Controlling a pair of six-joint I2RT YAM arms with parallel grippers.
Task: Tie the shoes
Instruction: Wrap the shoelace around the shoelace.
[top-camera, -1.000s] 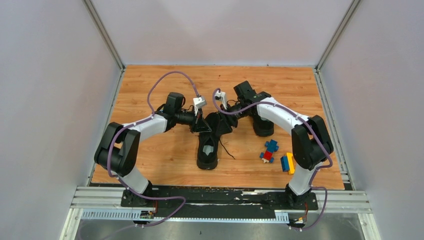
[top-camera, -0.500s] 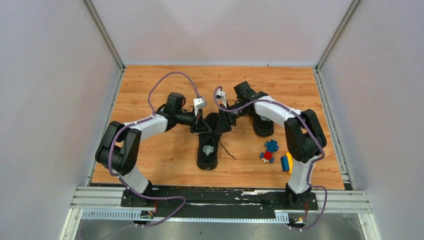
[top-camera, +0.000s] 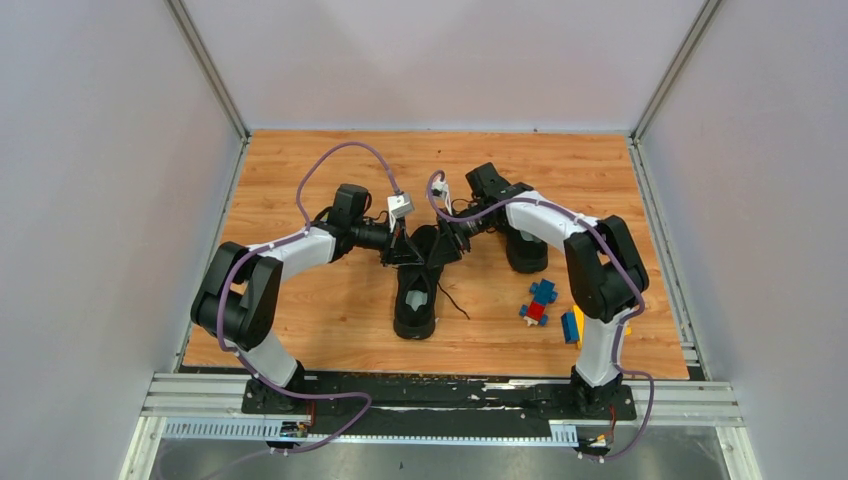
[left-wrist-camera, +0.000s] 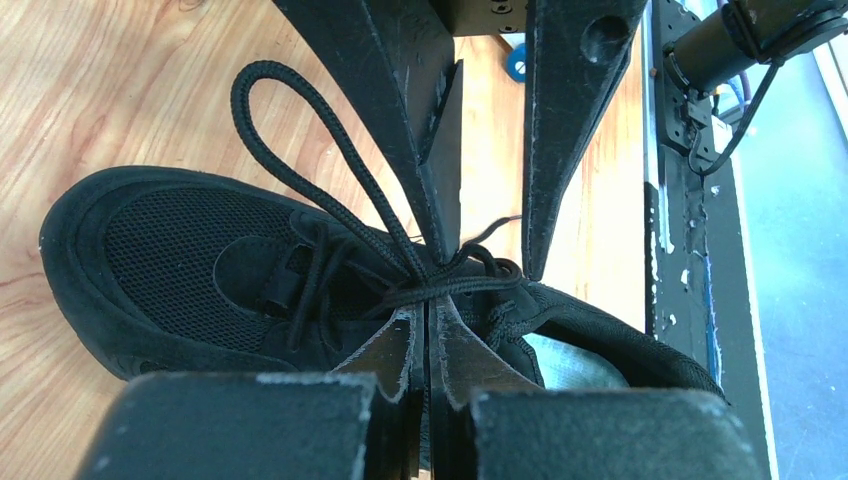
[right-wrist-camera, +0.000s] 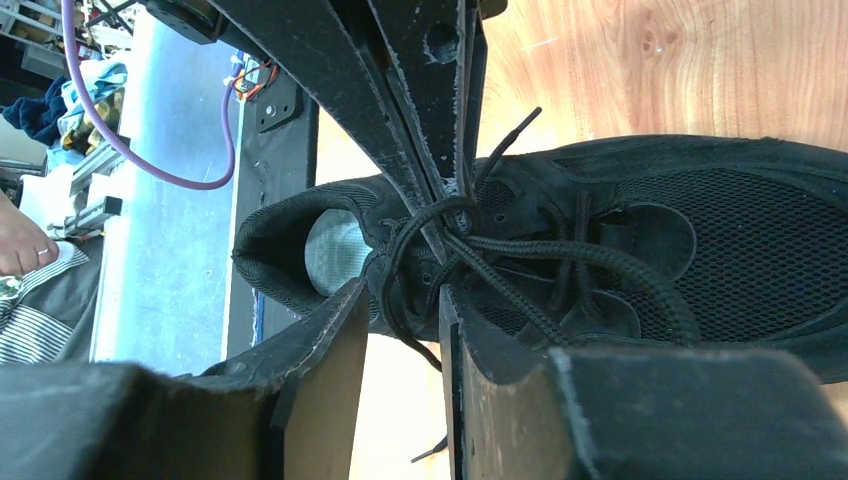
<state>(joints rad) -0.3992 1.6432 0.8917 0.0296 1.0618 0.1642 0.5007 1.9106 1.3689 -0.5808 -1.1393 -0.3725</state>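
Left hand (left-wrist-camera: 428, 305) pinches the lace loop (left-wrist-camera: 240, 95) mid-frame, right hand (right-wrist-camera: 400, 300) spread around it; I judge this shoe (top-camera: 415, 300) half-tied, the other shoe (top-camera: 527, 255) not yet done.

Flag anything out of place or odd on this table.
The toy blocks on the table, right of the middle shoe, have nothing to do with tying. A loose lace end trails off that shoe onto the wood. Nothing looks spilled or damaged.
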